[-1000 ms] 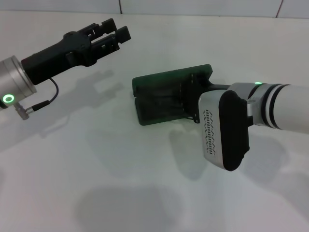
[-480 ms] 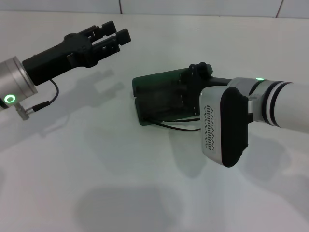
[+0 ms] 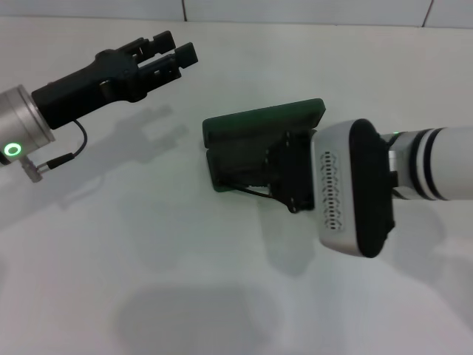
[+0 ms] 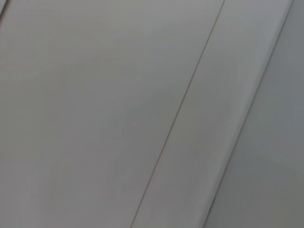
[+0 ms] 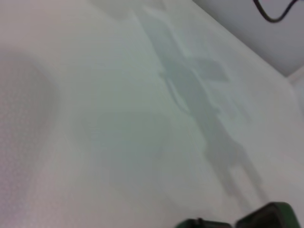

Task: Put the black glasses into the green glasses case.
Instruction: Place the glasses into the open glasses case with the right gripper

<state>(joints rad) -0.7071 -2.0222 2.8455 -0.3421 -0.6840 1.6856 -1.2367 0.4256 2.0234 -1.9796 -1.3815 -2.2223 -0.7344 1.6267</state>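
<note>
The green glasses case [image 3: 255,122] lies open near the table's middle, its lid raised behind the dark-lined base; a green corner of the case [image 5: 273,213] also shows in the right wrist view. My right gripper [image 3: 290,188] reaches down over the base's right part and hides much of the inside. A thin black piece of the black glasses [image 3: 250,190] runs along the case's front edge to the gripper; the rest of them is hidden. My left gripper [image 3: 168,53] hangs open and empty above the table at the far left, well away from the case.
The white table [image 3: 148,259] spreads out all round the case. A black cable [image 3: 70,151] hangs under the left arm. The back wall's edge [image 3: 295,15] runs behind the table. The left wrist view shows only plain grey panels [image 4: 142,114].
My right gripper has shifted and turned a little over the case's base. The black glasses piece that stuck out past the front edge now shows shorter. The left arm has barely moved.
</note>
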